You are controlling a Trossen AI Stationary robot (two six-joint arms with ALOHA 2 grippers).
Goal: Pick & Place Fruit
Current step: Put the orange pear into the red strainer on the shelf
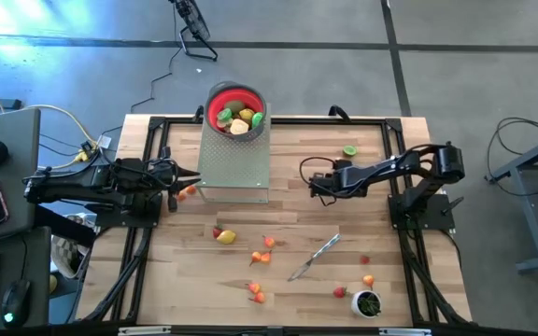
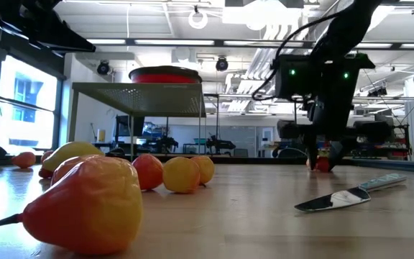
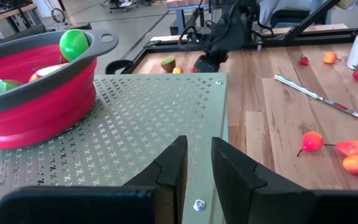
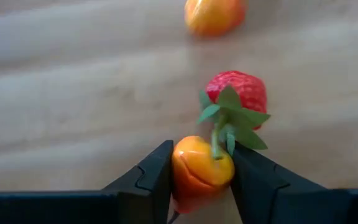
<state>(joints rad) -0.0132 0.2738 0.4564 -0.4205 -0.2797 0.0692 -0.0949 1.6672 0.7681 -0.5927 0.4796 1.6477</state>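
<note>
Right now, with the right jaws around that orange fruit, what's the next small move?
Probably lift straight up a little: the right gripper is shut on the orange fruit, and the strawberry sits close beside it, so a sideways drag could knock it.

right end effector (image 4: 201, 171) clamped low over the table; left end effector (image 3: 197, 165) narrowly parted.

Grey floor (image 1: 344, 23), ceiling lights (image 2: 200, 16)

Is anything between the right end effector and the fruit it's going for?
No. The right end effector already has its fingers on both sides of a small orange fruit; a strawberry lies just beyond it.
</note>
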